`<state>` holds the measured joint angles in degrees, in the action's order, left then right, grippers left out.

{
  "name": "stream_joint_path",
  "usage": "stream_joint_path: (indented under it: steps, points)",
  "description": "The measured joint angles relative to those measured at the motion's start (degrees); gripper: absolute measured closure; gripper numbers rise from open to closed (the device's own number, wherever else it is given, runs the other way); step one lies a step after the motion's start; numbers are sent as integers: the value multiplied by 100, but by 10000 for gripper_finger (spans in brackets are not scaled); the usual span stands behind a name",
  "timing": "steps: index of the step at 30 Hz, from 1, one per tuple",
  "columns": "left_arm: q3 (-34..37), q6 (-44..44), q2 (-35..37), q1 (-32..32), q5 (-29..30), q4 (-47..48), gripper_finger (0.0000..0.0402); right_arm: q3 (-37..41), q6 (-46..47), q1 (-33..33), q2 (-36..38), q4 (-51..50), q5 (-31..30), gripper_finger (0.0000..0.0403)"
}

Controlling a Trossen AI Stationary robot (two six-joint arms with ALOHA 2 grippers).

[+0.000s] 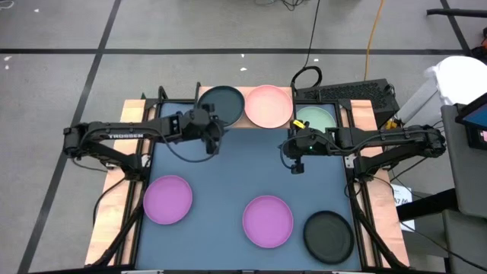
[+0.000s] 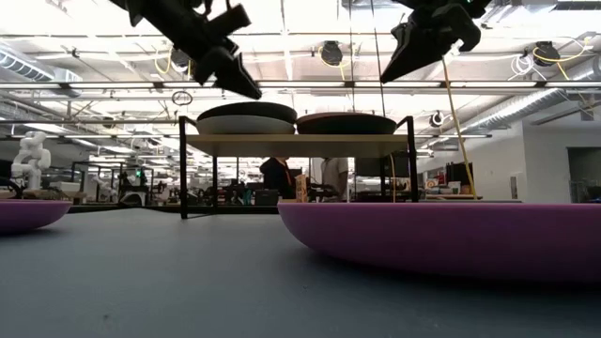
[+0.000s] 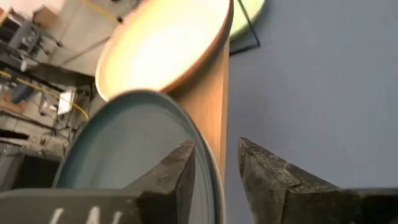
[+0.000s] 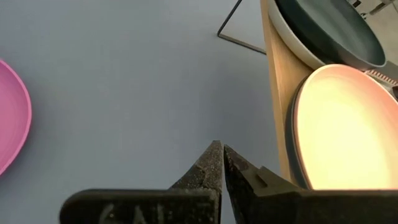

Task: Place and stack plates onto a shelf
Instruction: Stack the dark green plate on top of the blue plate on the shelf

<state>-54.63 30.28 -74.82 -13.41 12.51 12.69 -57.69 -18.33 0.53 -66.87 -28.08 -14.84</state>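
Plates are sitting in two stacks on the shelf point(image 1: 242, 125), the light-wood board at the table's far edge. On its left half a dark charcoal plate point(image 1: 221, 103) is lying on top of a white plate point(image 2: 246, 123); on its right half the pink plate point(image 1: 268, 106) is resting on another dark plate point(image 2: 346, 122). The mint green plate point(image 1: 314, 119) is lying just right of the shelf. The left gripper point(image 1: 212, 144) is hovering at the shelf's front left edge, its fingers point(image 3: 177, 177) standing apart on either side of the charcoal plate's rim without clearly pinching it. The right gripper point(image 1: 297, 165) is hanging in front of the shelf's right end, jaws pressed together and holding nothing. Two purple plates point(image 1: 168, 199) and a third dark plate point(image 1: 329, 237) are waiting well in front of the shelf.
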Motion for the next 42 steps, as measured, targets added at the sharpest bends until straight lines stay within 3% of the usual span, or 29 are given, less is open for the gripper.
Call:
stream_joint_path:
  steps: [6, 10, 20, 27, 42]
  points:
    - [0, -74, -210, -66, 8, 24, 308, 0, -39, 1, 0, 3, 1, 403]
    - [0, -108, -206, -82, 379, 20, 319, 0, -42, 1, 0, 3, 1, 403]
    - [0, -42, -206, -105, 417, 40, 323, 0, -61, 1, 0, 0, 1, 403]
    - [9, 130, -104, -66, 572, 109, 390, 0, -61, -1, 0, 0, 1, 403]
    - [8, 21, 275, -135, 302, 436, 386, -2, -62, 1, 2, 3, 1, 403]
